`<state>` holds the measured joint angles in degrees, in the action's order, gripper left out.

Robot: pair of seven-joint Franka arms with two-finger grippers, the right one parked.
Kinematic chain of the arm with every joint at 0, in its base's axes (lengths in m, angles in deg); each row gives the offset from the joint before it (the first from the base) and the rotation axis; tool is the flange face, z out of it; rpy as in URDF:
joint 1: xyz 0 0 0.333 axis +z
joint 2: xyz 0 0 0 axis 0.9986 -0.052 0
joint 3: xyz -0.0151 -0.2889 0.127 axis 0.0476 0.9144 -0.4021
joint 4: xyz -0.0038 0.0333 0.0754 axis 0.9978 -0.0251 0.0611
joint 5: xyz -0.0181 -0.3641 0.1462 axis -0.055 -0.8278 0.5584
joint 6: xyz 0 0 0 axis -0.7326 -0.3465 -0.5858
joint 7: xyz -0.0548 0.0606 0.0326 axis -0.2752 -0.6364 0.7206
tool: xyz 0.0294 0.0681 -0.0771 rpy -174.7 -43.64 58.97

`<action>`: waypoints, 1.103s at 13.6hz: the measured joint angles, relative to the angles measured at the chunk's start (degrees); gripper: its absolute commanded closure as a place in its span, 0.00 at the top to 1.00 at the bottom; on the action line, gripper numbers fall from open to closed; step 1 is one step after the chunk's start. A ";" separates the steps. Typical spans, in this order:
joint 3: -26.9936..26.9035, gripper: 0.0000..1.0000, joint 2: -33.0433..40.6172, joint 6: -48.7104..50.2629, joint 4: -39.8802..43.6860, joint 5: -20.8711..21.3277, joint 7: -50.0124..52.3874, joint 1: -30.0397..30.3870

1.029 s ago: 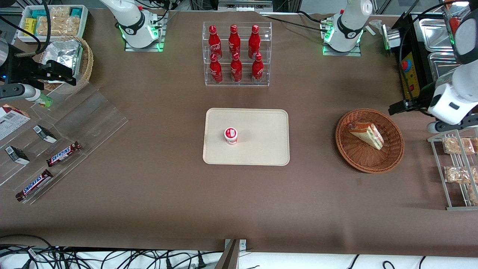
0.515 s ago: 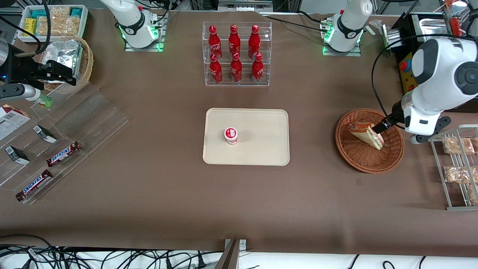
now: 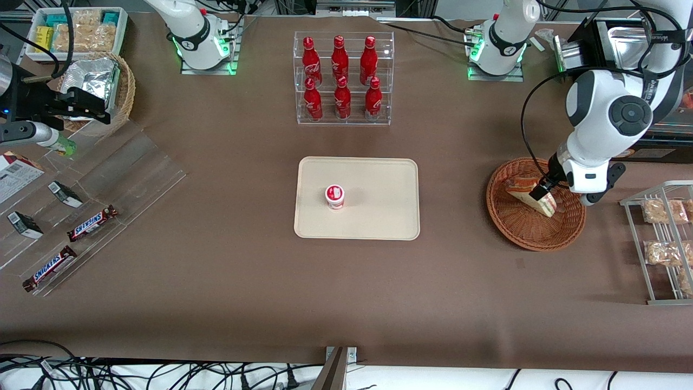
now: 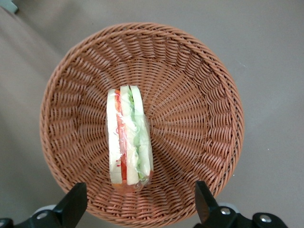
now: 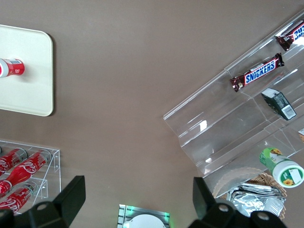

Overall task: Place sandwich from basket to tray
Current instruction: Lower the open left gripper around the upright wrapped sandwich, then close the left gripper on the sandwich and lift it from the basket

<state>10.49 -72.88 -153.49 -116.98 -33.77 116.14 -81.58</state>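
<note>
Sandwich (image 4: 128,135): lies in the basket (image 4: 199,85), standing on one edge with the filling layers facing up; still wrapped in clear film.
Jaws: the gripper (image 4: 137,209) hangs above the basket with its jaws spread wide, one finger to each side of the sandwich, holding nothing.
Tray (image 3: 379,216): well apart from the basket, toward the middle of the surface, with a small red-and-white cup (image 3: 335,196) standing on it.
Risk, grip: the film looks slippery and the bread soft, so a squeeze could crush the wedge or let it slide out.
Risk, descent: the fingers could snag the woven wall if they come down off-centre.
Risk, placing: the cup could be knocked over if the sandwich is set close to it.
Surface: brown covering, carrying an acrylic rack of red bottles (image 3: 342,78) and a wire rack of bagged snacks (image 3: 663,238).
</note>
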 measured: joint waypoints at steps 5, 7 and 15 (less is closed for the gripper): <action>-0.06 1.00 -0.44 -7.67 -4.85 1.84 4.14 0.98; -0.06 1.00 -1.24 -9.48 -5.44 1.85 4.96 1.49; -0.36 1.00 -5.70 -19.68 -8.83 3.71 7.67 4.35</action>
<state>10.13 -78.59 -173.18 -125.81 -30.05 123.81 -77.23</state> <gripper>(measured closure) 0.000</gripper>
